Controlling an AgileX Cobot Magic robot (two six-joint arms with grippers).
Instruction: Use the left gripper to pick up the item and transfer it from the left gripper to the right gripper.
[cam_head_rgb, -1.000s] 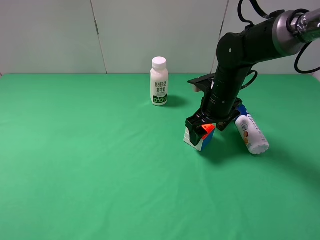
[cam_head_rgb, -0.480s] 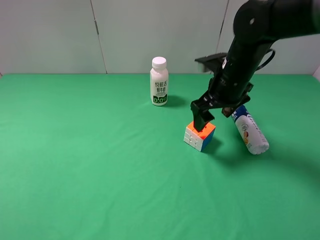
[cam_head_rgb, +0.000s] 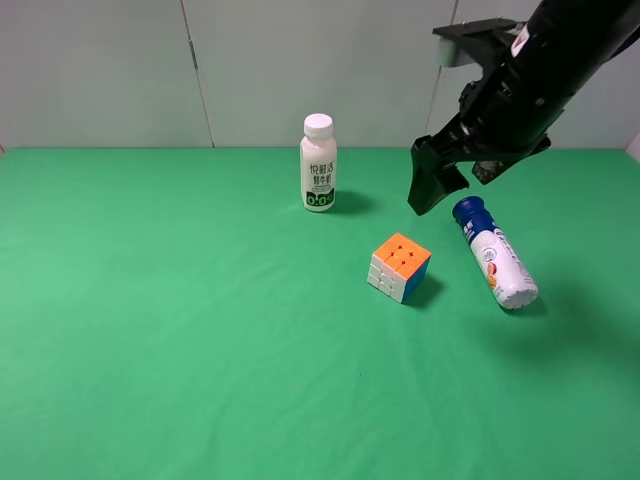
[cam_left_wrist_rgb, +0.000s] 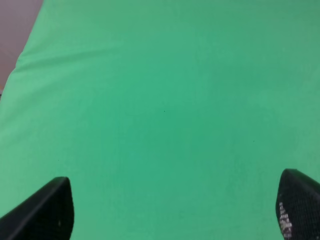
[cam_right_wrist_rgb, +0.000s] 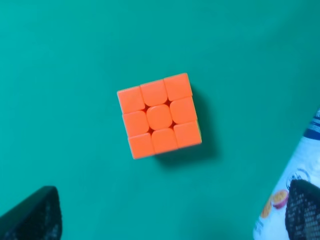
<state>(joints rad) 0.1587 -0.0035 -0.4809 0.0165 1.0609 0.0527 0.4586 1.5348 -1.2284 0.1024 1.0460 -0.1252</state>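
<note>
The puzzle cube (cam_head_rgb: 400, 267) sits on the green table cover (cam_head_rgb: 180, 330) slightly right of centre in the high view, orange face up, with a white face and a blue face showing on its sides; nothing touches it. The right gripper (cam_head_rgb: 437, 180) hangs in the upper right of that frame, above and to the right of the cube and well clear of it, carried on a black arm (cam_head_rgb: 545, 70) that enters from the top right corner. In the right wrist view its two black fingertips (cam_right_wrist_rgb: 32, 220) show at the lower corners of the frame, set wide apart with nothing between them, and the cube (cam_right_wrist_rgb: 159, 115) lies in the centre of that frame, orange face toward the camera. A blue-capped white tube bottle (cam_head_rgb: 494, 253) lies on its side to the right of the cube, near but not touching it. A white milk bottle (cam_head_rgb: 318, 163) stands upright in the upper centre of the high view, well apart from the cube. The left gripper (cam_left_wrist_rgb: 170, 220) does not appear in the high view; its wrist view shows both fingertips (cam_left_wrist_rgb: 47, 212) at the lower corners, spread wide, over bare green cover.
</note>
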